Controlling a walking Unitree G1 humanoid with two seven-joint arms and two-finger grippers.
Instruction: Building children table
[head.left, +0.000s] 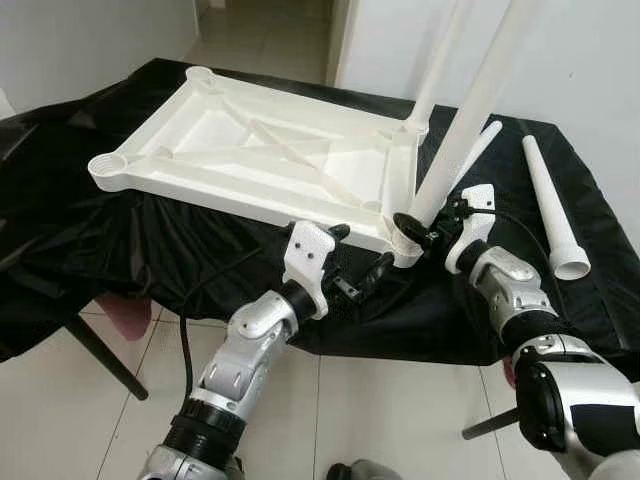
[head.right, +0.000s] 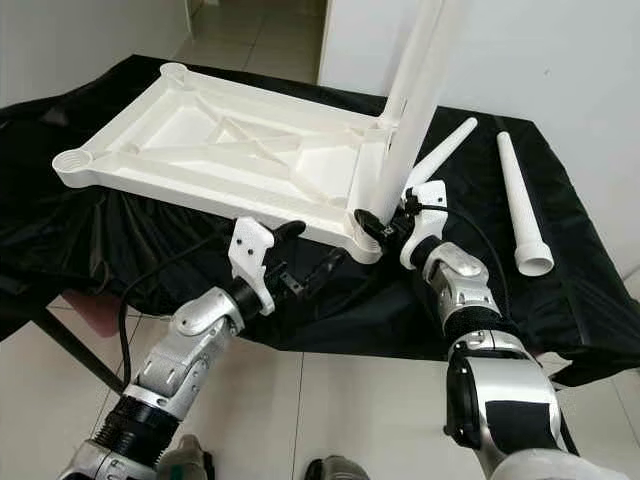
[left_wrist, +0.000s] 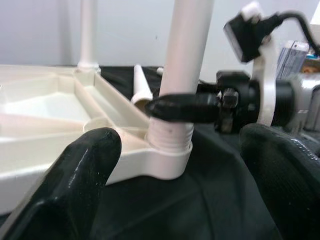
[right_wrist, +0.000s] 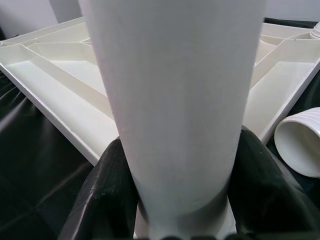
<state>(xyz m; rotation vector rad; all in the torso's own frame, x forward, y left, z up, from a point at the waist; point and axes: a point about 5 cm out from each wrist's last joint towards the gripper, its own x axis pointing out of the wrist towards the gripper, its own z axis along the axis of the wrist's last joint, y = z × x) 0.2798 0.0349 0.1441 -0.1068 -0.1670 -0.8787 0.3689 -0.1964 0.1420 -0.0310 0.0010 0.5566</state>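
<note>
While the right gripper (head.left: 412, 222) jaws clench the leg (head.left: 462, 125) low — stiff, light, slippery plastic — the left gripper (head.left: 362, 275) waits released.

Looks like a room in a home, plainly furnished. Pale glossy floor tiles (head.left: 380, 410) underfoot, bare white walls (head.left: 590, 60) behind. Beyond the black-draped work table (head.left: 120, 250), an open doorway (head.left: 265, 35) leading onto more of the same tiled floor. Black cloth hanging over the table's edge, dark metal legs (head.left: 100, 355) showing beneath it. On the cloth, an upturned white plastic children's tabletop (head.left: 260, 150) with loose white legs (head.left: 552, 210) beside it.
</note>
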